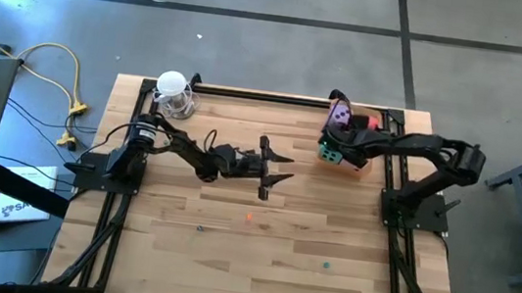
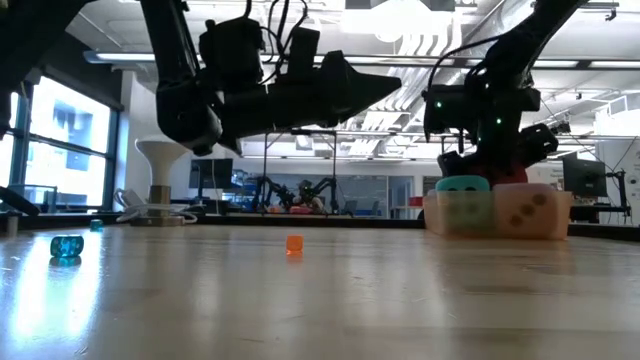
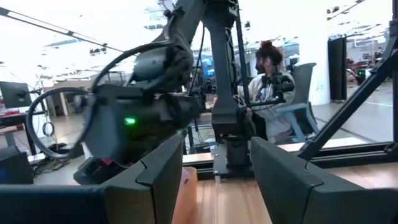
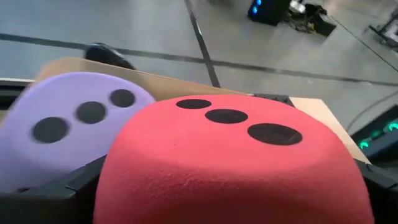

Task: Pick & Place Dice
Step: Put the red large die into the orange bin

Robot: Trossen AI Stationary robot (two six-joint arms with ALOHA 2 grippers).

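Four dice bunched; pink one visible. Right fingers (image 1: 351, 149) open at red die (image 4: 230, 165); left fingers (image 1: 276, 167) spread.

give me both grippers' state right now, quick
Left gripper: open, empty, above mid-table.
Right gripper: open at the red die, beside the purple die.

Overhead and table-level views; two wrist close-ups; shared table (image 1: 258, 255).
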